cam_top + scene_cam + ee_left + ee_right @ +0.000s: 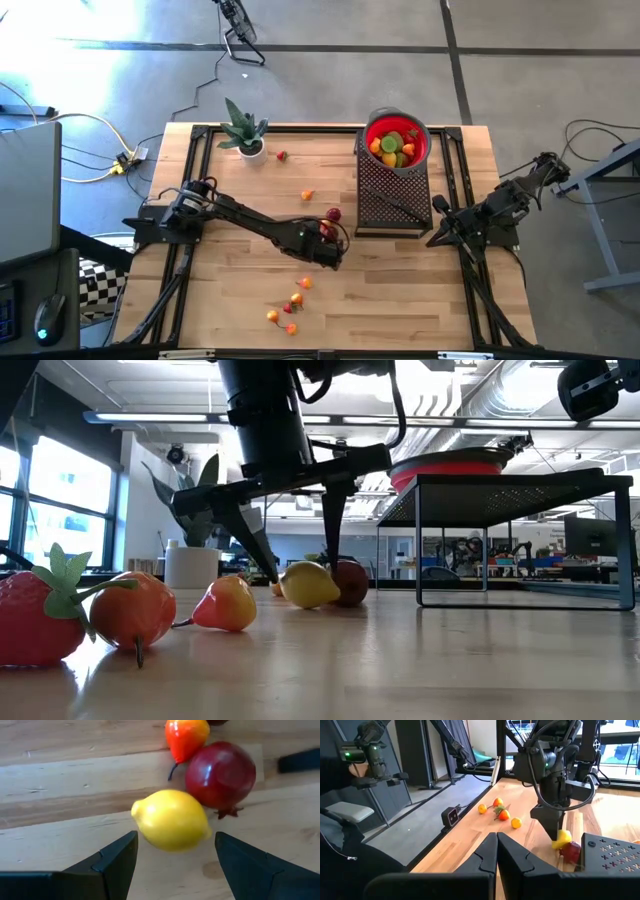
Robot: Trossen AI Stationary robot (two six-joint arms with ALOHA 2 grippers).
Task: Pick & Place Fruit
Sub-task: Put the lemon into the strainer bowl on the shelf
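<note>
My left gripper [330,238] is open and points down near the middle of the table. In the left wrist view its fingers [175,840] stand on either side of a yellow lemon [171,820] without touching it. The lemon [308,584] rests on the table against a dark red pomegranate [220,775] [333,214]. A red-orange fruit [186,737] lies just beyond. The red bowl [424,150] holds several fruits and sits on a black mesh stand [385,195]. My right gripper [496,852] is shut and waits by the stand's right side [445,228].
Loose fruits lie near the table's near edge [290,305], with one [306,195] at mid-table and a strawberry [282,156] by the potted plant [243,130]. In the low view a strawberry [35,615] and two orange fruits [135,610] [226,603] sit close.
</note>
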